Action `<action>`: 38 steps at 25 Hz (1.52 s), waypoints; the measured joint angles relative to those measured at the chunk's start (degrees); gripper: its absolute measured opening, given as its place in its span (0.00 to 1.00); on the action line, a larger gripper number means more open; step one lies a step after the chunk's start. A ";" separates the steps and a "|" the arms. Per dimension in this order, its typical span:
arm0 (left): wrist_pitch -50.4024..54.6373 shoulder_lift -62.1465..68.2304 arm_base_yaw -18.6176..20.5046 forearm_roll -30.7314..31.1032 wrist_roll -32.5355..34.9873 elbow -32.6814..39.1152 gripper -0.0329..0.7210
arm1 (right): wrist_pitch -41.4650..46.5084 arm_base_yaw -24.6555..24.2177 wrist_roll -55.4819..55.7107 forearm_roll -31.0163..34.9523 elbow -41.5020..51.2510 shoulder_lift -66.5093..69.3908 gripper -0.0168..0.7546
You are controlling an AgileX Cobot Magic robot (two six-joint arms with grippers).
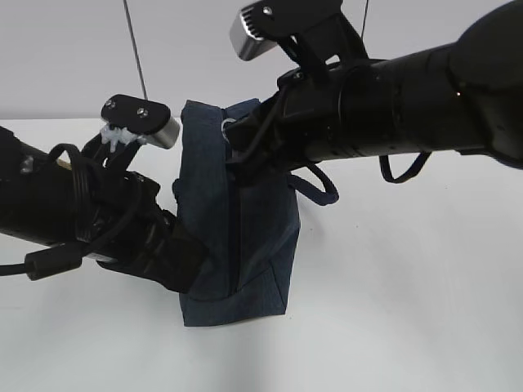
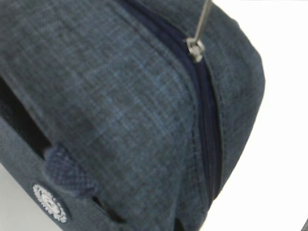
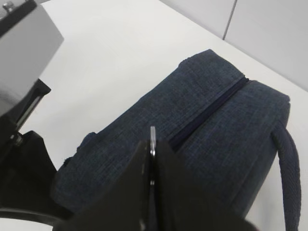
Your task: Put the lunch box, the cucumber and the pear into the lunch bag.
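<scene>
Exterior view: the lunch bag [image 1: 237, 220] stands at the centre of the white table [image 1: 409, 310], both arms pressed close to it. The left gripper [image 1: 196, 265] is against the bag's lower left side; whether its jaws are open or closed I cannot tell. The right gripper [image 1: 237, 135] reaches the bag's upper edge, near the metal ring pull [image 1: 228, 125]. No lunch box, cucumber or pear appears on the table.

Left wrist view: the bag [image 2: 120, 110] fills the frame, its zipper [image 2: 204, 106] looking closed along the visible stretch, the pull [image 2: 195, 48] taut at upper centre.

Right wrist view: the jaws are closed on the thin metal pull [image 3: 152, 139], at lower centre.

Judgement: the items are probably packed already, and only the zipping remains.
</scene>
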 joint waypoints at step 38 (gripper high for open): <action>1.88 0.00 0.08 1.28 0.00 0.00 0.05 | 48.66 -20.98 7.98 -2.64 -47.20 33.29 0.02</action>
